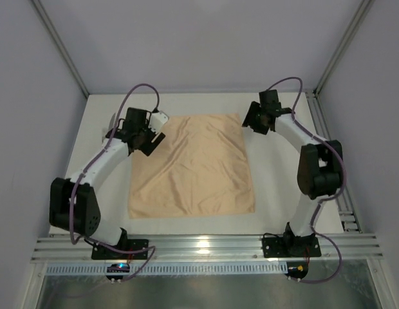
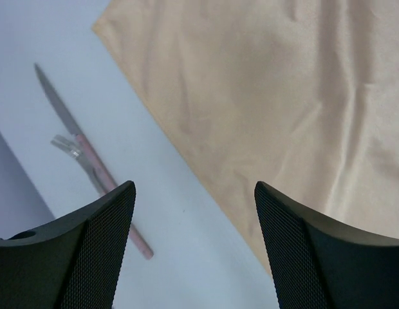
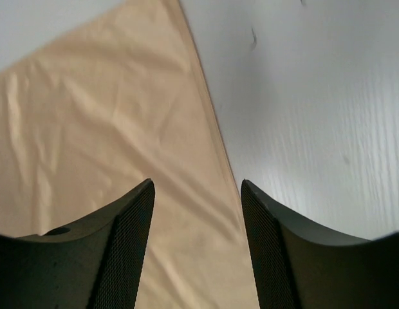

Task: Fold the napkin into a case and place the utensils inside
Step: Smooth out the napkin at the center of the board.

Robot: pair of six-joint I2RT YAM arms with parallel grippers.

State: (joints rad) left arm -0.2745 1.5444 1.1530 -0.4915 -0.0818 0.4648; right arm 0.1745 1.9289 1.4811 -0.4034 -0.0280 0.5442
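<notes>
The peach-orange napkin (image 1: 193, 167) lies spread out flat on the white table, with light wrinkles; no folded case shows. My left gripper (image 1: 151, 143) is open and empty, hovering over the napkin's far-left edge; in the left wrist view (image 2: 194, 193) the bare table and the napkin's edge (image 2: 283, 96) lie between its jaws. The utensils, a silver-grey knife with a pale pink handle (image 2: 77, 138) and a fork beside it, lie on the table left of the napkin. My right gripper (image 1: 254, 122) is open and empty over the napkin's far-right edge (image 3: 109, 129).
Grey walls and metal frame posts (image 1: 64, 58) close in the white table (image 1: 283, 187) on the left, right and back. An aluminium rail (image 1: 206, 248) carrying the arm bases runs along the near edge. In the top view the left arm hides most of the utensils.
</notes>
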